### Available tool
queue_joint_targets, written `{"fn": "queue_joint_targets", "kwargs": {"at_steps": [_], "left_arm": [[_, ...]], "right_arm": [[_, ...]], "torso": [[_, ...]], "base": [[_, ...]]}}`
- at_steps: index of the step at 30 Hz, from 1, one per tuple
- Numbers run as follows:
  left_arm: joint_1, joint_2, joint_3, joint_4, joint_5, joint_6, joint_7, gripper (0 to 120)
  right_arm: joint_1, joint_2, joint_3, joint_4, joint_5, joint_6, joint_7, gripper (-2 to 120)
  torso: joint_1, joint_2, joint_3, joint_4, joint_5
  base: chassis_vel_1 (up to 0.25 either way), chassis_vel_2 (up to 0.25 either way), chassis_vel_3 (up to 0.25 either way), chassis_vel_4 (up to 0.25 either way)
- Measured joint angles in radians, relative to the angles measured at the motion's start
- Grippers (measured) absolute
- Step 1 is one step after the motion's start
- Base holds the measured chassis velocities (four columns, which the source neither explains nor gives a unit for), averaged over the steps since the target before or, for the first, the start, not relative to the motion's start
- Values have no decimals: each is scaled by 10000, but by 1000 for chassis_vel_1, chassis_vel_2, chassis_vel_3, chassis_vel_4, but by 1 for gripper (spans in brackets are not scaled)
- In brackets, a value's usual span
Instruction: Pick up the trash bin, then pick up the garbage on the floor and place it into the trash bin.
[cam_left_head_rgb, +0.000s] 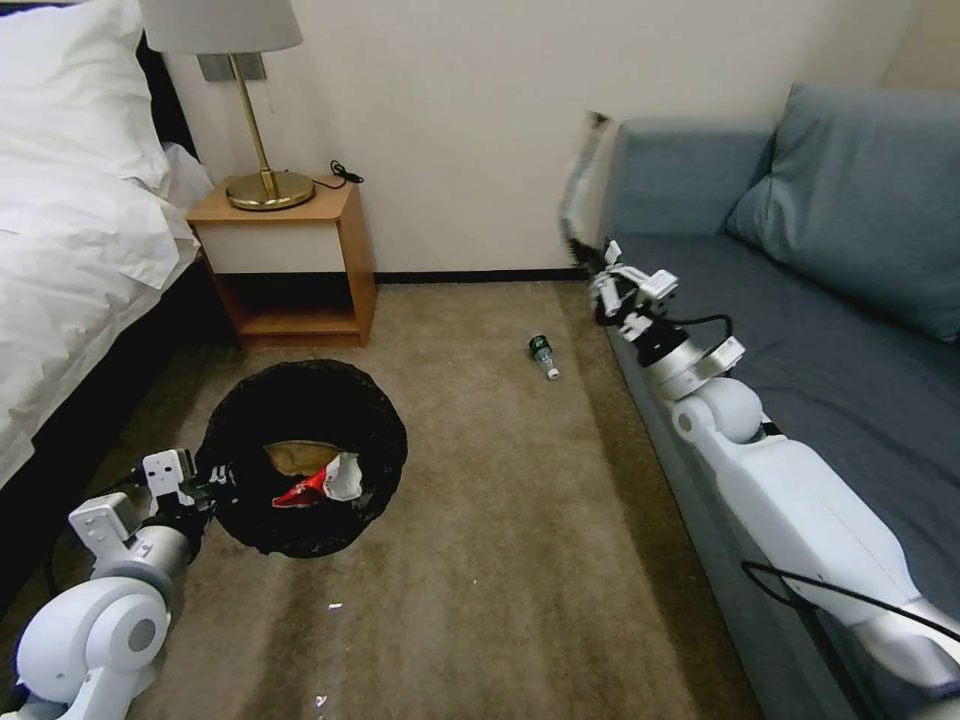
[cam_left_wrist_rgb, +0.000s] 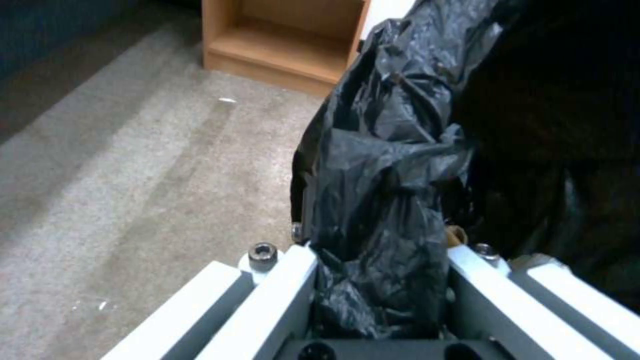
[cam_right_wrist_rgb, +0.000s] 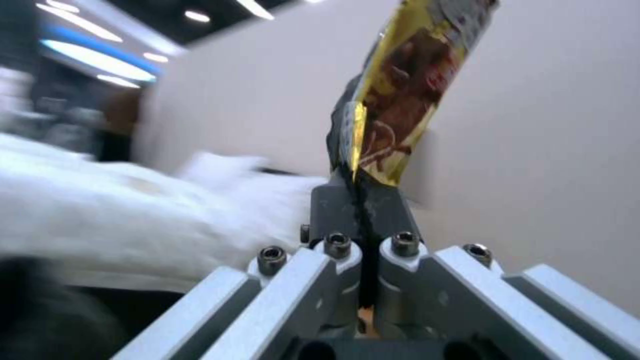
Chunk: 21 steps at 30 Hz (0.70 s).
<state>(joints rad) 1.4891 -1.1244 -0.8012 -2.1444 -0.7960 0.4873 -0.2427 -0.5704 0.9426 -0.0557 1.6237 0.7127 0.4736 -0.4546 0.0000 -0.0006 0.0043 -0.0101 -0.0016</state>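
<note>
The trash bin (cam_left_head_rgb: 300, 455), lined with a crinkly black bag, hangs low on the left with my left gripper (cam_left_head_rgb: 215, 478) shut on its rim. In the left wrist view the bag (cam_left_wrist_rgb: 380, 200) is pinched between the left gripper (cam_left_wrist_rgb: 380, 260) fingers. Inside the bin lie a crumpled brown paper bag (cam_left_head_rgb: 298, 455) and a red-and-white wrapper (cam_left_head_rgb: 322, 482). My right gripper (cam_left_head_rgb: 600, 265) is raised beside the sofa arm, shut on a shiny gold-and-dark snack wrapper (cam_right_wrist_rgb: 407, 95) that sticks up from it (cam_left_head_rgb: 585, 185). A small clear bottle with a green label (cam_left_head_rgb: 543, 356) lies on the carpet.
A bed (cam_left_head_rgb: 80, 230) runs along the left. A wooden nightstand (cam_left_head_rgb: 290, 260) with a brass lamp (cam_left_head_rgb: 262, 150) stands at the wall. A blue sofa (cam_left_head_rgb: 820, 300) fills the right side. Tiny white scraps (cam_left_head_rgb: 334, 606) dot the carpet near me.
</note>
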Motion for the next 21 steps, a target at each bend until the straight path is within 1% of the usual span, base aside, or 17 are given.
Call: {"fn": "queue_joint_targets", "kwargs": {"at_steps": [1,2,4,5,7,8,10,11,13,21], "left_arm": [[2,-3,21,-17,-9,0,-24,0],[2,-3,21,-17,-9,0,-24,0],[12,-16,45,-35,-32,16,-49,0],[12,-16,45,-35,-32,16,-49,0],[13,-22,60,-49,-46,33,-62,0],[13,-22,60,-49,-46,33,-62,0],[-2,-38,107,-48,-47,58,-83,0],[-2,-38,107,-48,-47,58,-83,0],[-27,-67,155,-26,-43,76,-103,0],[-87,-87,189,67,-38,102,-151,0]], "right_arm": [[-9,-56,-334,462,-65,-141,-63,0],[-9,-56,-334,462,-65,-141,-63,0],[31,-174,-1159,1059,-352,-295,-278,0],[31,-174,-1159,1059,-352,-295,-278,0],[64,-201,-1797,1211,-652,-291,-425,0],[64,-201,-1797,1211,-652,-291,-425,0],[95,-172,-2379,1212,-944,-246,-555,0],[95,-172,-2379,1212,-944,-246,-555,0],[148,-56,-2823,1045,-1284,-160,-738,0],[386,273,-3636,506,-1595,-126,-884,0]], "torso": [[0,0,1,0,7],[0,0,1,0,7],[0,0,0,-1,3],[0,0,0,-1,3],[0,0,1,-1,4],[0,0,1,-1,4],[0,0,2,-4,4],[0,0,2,-4,4],[0,0,2,-3,4],[1,0,2,-3,4]], "base": [[0,0,0,0],[0,0,0,0],[0,0,0,0],[0,0,0,0],[0,0,0,0],[0,0,0,0],[0,0,0,0],[0,0,0,0],[0,0,0,0],[0,0,0,0]]}}
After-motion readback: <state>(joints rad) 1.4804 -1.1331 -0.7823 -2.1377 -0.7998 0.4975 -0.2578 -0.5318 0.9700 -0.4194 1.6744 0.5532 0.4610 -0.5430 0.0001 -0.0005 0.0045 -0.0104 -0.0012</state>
